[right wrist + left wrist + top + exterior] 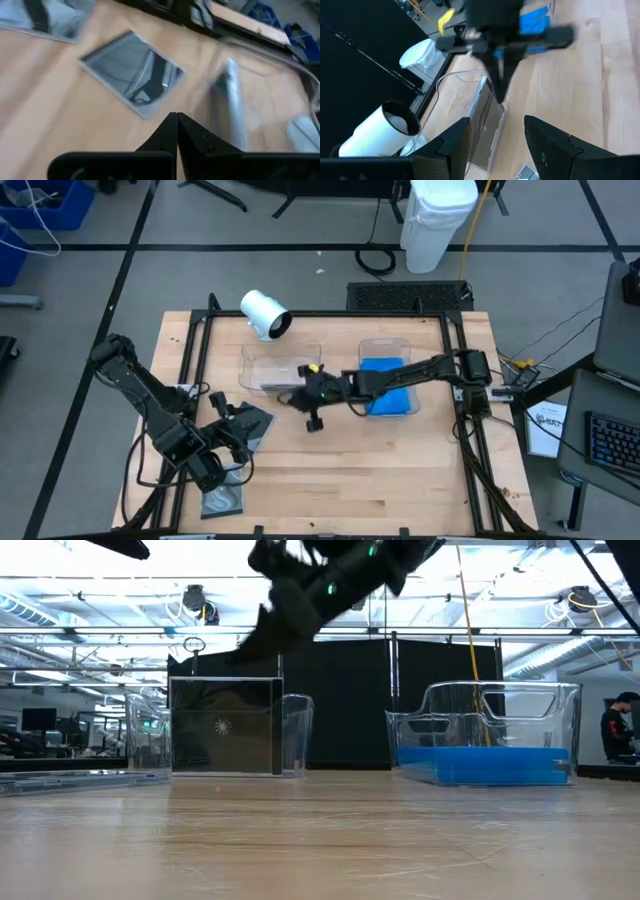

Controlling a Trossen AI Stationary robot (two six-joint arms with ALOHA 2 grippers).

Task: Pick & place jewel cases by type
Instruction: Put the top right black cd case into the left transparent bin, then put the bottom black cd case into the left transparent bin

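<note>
A dark case (224,739) stands upright on edge against the near wall of the left clear tray (262,366), directly under the right claw (309,402), whose two fingers are pressed together with nothing between them; in the right wrist view the same claw (176,131) shows its tips touching. In the low view the claw hangs above the case's top edge, apart from it. To the claw's side, under the right arm's reach, the blue cases (390,392) lie stacked flat in the right clear tray (388,343), just beside the left one. Across the bare wood from the claw, two more dark cases lie flat on the table (380,480): one (252,425) near the left claw (226,412), another (222,500) at the table's front edge beside the left arm's wrist. The left claw hovers over the nearer flat case with its fingers (547,145) spread apart and holding nothing. A white cylinder (264,314) lies behind the left tray, beyond the standing case.
</note>
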